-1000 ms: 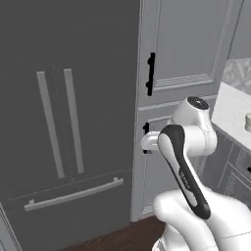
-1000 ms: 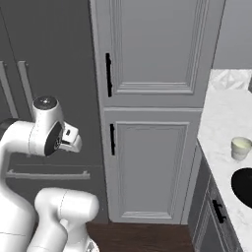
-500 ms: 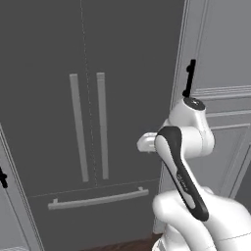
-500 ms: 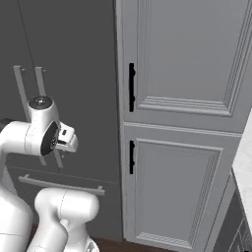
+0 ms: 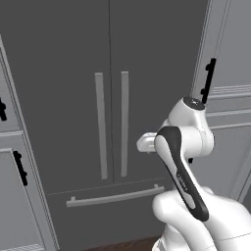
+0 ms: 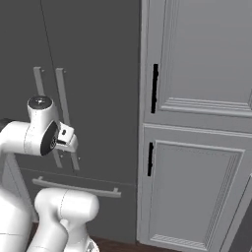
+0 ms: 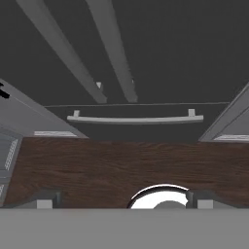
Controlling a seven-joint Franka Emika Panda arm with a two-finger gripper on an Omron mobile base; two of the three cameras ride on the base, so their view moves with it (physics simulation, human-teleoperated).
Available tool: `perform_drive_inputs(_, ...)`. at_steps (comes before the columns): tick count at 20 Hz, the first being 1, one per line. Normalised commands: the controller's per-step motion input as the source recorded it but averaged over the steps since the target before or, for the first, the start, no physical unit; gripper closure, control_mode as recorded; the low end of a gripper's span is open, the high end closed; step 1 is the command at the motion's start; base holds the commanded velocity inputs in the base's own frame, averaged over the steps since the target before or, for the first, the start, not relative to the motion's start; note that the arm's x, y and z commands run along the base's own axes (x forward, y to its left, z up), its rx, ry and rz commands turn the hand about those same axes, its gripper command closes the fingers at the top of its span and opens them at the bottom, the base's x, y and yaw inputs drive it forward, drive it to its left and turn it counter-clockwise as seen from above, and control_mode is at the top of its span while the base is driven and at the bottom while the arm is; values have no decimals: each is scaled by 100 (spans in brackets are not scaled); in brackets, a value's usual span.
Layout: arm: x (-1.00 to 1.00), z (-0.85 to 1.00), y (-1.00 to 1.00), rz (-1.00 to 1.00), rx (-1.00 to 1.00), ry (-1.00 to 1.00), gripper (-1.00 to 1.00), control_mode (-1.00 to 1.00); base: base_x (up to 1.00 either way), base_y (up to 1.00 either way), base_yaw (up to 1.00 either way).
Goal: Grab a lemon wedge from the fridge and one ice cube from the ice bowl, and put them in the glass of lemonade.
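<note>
A home kitchen. A tall dark grey double-door fridge with two long upright grey bar handles and a bottom drawer with a horizontal bar stands flush among pale grey panelled cabinets with short black handles, which flank the fridge on both sides. Below the fridge runs a dark brown wood-plank floor.

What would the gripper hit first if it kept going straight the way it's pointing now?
Probably the dark wooden floor in front of the fridge. The open gripper points steeply down, with the fridge's bottom drawer handle farther ahead; depth is hard to judge.
</note>
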Motion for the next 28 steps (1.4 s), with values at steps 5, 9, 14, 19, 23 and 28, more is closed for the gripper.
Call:
perform_drive_inputs(5, 0, 0, 0, 0, 0, 0, -100, 100, 4, 33, 1)
perform_drive_inputs(9, 0, 0, 0, 0, 0, 0, -100, 100, 11, 15, -10)
perform_drive_inputs(14, 0, 0, 0, 0, 0, 0, -100, 100, 25, 24, -12)
perform_drive_inputs(19, 0, 0, 0, 0, 0, 0, -100, 100, 16, 36, -10)
perform_drive_inputs(23, 0, 0, 0, 0, 0, 0, -100, 100, 12, 52, -10)
perform_drive_inputs(28, 0, 0, 0, 0, 0, 0, -100, 100, -13, 0, -1)
